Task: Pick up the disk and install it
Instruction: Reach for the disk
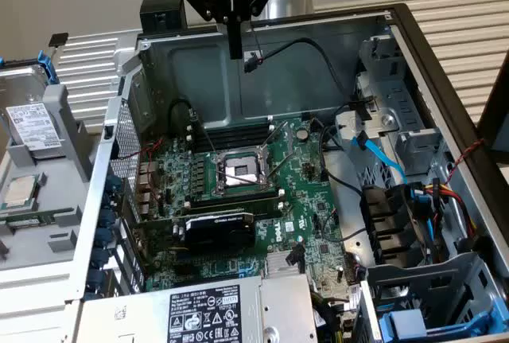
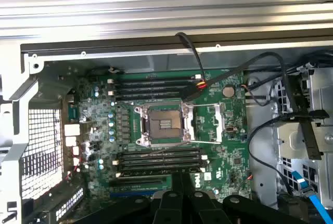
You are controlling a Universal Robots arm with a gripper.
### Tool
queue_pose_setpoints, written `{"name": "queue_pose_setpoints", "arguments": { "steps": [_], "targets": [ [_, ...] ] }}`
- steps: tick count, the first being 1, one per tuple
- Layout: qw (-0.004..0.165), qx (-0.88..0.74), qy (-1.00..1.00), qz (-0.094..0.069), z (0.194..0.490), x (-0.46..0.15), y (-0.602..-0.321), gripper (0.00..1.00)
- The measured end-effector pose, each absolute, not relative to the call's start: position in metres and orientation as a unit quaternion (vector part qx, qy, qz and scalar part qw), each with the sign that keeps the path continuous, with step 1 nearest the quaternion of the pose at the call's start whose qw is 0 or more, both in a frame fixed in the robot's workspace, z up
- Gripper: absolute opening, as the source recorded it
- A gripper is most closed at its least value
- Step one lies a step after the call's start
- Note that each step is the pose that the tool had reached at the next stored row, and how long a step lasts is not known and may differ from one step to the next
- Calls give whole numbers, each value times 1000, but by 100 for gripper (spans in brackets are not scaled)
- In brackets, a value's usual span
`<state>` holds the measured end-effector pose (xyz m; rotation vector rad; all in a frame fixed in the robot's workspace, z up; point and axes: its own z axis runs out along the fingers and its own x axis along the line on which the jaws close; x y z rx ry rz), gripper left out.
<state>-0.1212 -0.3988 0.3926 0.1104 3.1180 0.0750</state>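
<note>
Exterior view, item 1: disk [image 1: 30,124], silver-grey w/ white label, lay outside the computer case [image 1: 402,21] at the exterior view's left. It rested tilted on a grey holder [image 1: 67,132], label up. Long axis ran approx. away from camera, blue carrier frame [image 1: 49,66] at its far end. One side cut off by the picture edge.

Item 2: gripper [image 1: 235,47], fingers pressed together, nothing held, nothing touched. It hung over the case's open interior by the far wall, well apart from disk.

Wrist view: gripper [image 2: 181,182] tips closed above motherboard [image 2: 229,146], near CPU socket [image 2: 164,125].

Disk's underside & connector end hidden; label text not legible.
</note>
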Motion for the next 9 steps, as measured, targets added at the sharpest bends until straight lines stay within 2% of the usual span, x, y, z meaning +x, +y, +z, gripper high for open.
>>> {"name": "queue_pose_setpoints", "arguments": {
  "steps": [9],
  "targets": [
    [10, 35, 999, 24, 393, -121, -399, 11]
  ]
}}
